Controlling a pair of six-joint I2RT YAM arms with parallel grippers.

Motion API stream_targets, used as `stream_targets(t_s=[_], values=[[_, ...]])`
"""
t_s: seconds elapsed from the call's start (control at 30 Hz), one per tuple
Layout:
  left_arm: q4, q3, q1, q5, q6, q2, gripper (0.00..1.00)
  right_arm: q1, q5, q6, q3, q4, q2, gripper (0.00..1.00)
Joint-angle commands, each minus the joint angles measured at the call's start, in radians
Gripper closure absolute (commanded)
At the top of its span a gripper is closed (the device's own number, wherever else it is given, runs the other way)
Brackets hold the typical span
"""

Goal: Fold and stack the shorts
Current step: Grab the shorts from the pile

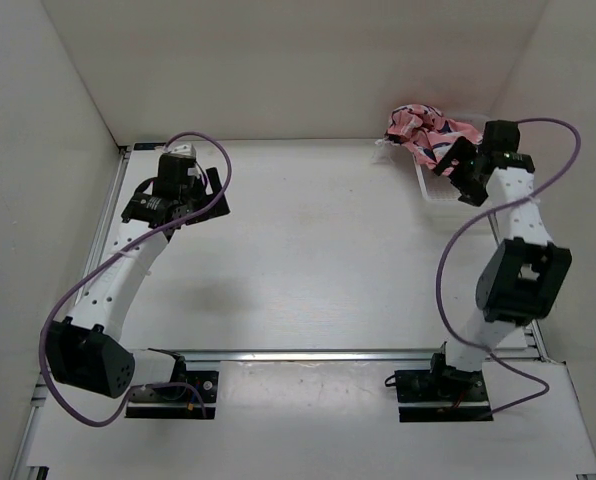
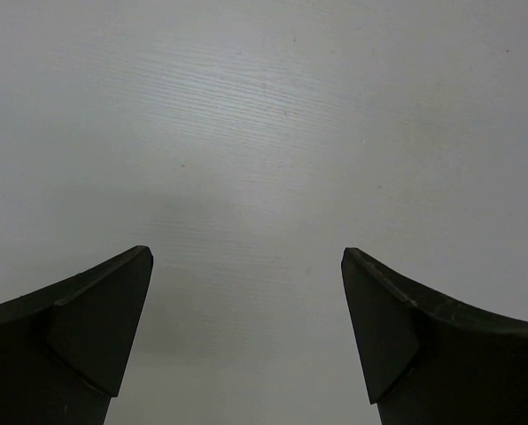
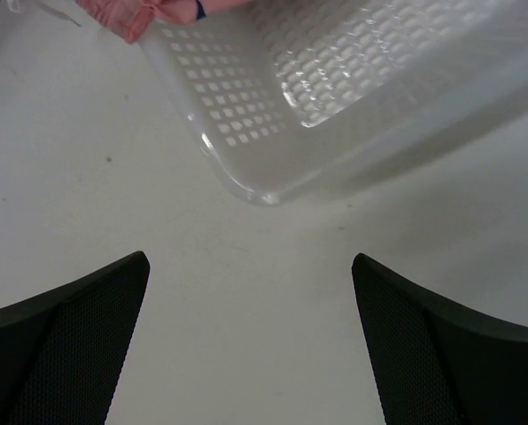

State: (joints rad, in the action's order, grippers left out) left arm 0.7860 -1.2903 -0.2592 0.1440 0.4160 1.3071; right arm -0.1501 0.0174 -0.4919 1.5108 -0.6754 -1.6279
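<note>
Right claw [image 3: 251, 266] hangs with its two dark fingers spread wide apart and nothing between them; their inner faces carry a fine dotted grip texture. It is well above the bare tabletop [image 1: 308, 260] and aimed at the near corner of the basket [image 3: 246, 115]. That basket is a shallow tray of translucent white plastic with rounded corners and walls pierced by rows of small rectangular holes, glossy where the light catches it. Over its rim lie the shorts [image 3: 127, 13], only a coral-pink edge of them in the wrist view. From above they show as a crumpled heap [image 1: 423, 128] at the far right corner, pink with dark and white print, bunched in or over the far end of the basket. How much of them lies inside it cannot be told. Judging by this, the task is at its very start, with the shorts not yet taken out, spread or folded. The next move calls for the right arm to reach over the basket, pinch a loose fold of the limp cloth without catching the rim, and draw it out onto open tabletop, which is smooth, matt and white. Well apart on the far left, the left claw [image 2: 246, 257] is likewise spread and holds nothing, hovering over plain tabletop.
</note>
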Motion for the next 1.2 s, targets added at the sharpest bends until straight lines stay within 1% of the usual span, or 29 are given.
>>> stream_targets(t_s=[0.0,0.03,0.07,0.17,0.27,0.37,0.4,0.47,0.5,0.53,0.6,0.63,0.7,0.73,0.77,0.83,0.87,0.9,1.0,1.03,1.1,1.17], values=[[0.016,-0.036,-0.005,0.032,-0.017,-0.025,0.00,0.007,0.165,-0.016,0.159,0.051,-0.146,0.00],[0.027,-0.047,-0.005,0.045,-0.017,-0.025,0.00,0.007,0.186,-0.025,0.192,0.063,-0.185,0.00],[0.039,-0.047,-0.005,0.054,-0.017,-0.025,0.00,0.007,0.196,-0.046,0.257,0.063,-0.252,0.00],[0.059,-0.067,-0.005,0.054,-0.026,-0.025,0.00,0.007,0.208,-0.086,0.371,0.063,-0.343,0.00],[0.059,-0.067,-0.005,0.054,-0.026,-0.016,0.00,0.007,0.199,-0.128,0.466,0.073,-0.475,0.00],[0.059,-0.076,-0.005,0.045,-0.026,-0.006,0.00,0.007,0.179,-0.152,0.526,0.073,-0.561,0.00],[0.059,-0.076,-0.005,0.064,-0.026,-0.006,0.00,0.007,0.170,-0.166,0.557,0.073,-0.576,0.00],[0.059,-0.076,-0.005,0.078,-0.026,0.004,0.00,0.007,0.150,-0.175,0.569,0.086,-0.601,0.05],[0.059,-0.076,-0.005,0.078,-0.026,0.004,0.00,0.007,0.150,-0.188,0.586,0.099,-0.610,0.09],[0.059,-0.086,-0.005,0.078,-0.026,0.004,0.00,0.007,0.150,-0.188,0.603,0.099,-0.621,0.14],[0.068,-0.086,-0.005,0.089,-0.037,0.014,0.00,0.007,0.150,-0.211,0.627,0.099,-0.641,0.18],[0.068,-0.086,-0.005,0.089,-0.037,0.023,0.00,0.007,0.139,-0.211,0.641,0.099,-0.651,0.24],[0.068,-0.095,-0.005,0.098,-0.048,0.035,0.00,0.007,0.127,-0.220,0.641,0.118,-0.652,0.32],[0.068,-0.104,-0.005,0.098,-0.048,0.035,0.00,0.007,0.113,-0.220,0.652,0.119,-0.652,0.38],[0.068,-0.104,-0.005,0.098,-0.048,0.035,0.00,0.007,0.113,-0.220,0.652,0.119,-0.652,0.51],[0.068,-0.104,-0.005,0.098,-0.048,0.035,0.00,-0.002,0.113,-0.220,0.661,0.131,-0.652,0.72],[0.068,-0.104,-0.005,0.098,-0.048,0.035,0.00,-0.002,0.102,-0.220,0.661,0.131,-0.641,0.91],[0.078,-0.104,-0.005,0.098,-0.048,0.035,0.00,-0.002,0.090,-0.220,0.661,0.131,-0.627,1.00],[0.078,-0.113,-0.005,0.098,-0.048,0.035,0.00,0.007,0.090,-0.194,0.634,0.131,-0.551,1.00],[0.078,-0.113,-0.005,0.098,-0.048,0.035,0.00,0.017,0.090,-0.183,0.634,0.131,-0.503,1.00],[0.078,-0.122,-0.005,0.088,-0.037,0.035,0.00,0.026,0.119,-0.154,0.634,0.131,-0.448,1.00],[0.078,-0.132,-0.005,0.053,-0.028,0.044,0.00,0.055,0.145,-0.125,0.678,0.122,-0.365,1.00]])
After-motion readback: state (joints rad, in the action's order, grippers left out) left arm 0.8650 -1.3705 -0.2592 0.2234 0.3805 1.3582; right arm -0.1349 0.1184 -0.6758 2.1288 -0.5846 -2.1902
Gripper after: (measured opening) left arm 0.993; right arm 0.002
